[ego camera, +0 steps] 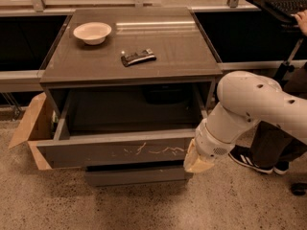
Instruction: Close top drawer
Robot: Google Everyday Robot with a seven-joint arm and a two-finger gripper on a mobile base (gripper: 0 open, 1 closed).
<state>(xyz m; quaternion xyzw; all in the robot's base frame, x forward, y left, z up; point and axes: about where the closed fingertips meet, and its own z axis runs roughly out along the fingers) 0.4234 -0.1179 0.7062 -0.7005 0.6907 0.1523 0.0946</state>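
The top drawer point(115, 152) is a wide grey drawer with pale scratch marks on its flat front. It stands pulled well out from the grey cabinet point(134, 47), and its inside looks dark, with a black object at the back right. My gripper point(195, 161) is at the end of the white arm, right at the drawer front's right end, low near the floor. Its pale tip touches or nearly touches the panel.
A white bowl point(92, 32) and a dark snack bar point(138, 57) lie on the cabinet top. A narrower plain grey drawer front point(136, 175) sits below. An open cardboard box point(33, 128) stands at the left. A seated person's legs and shoes point(256, 162) are at the right.
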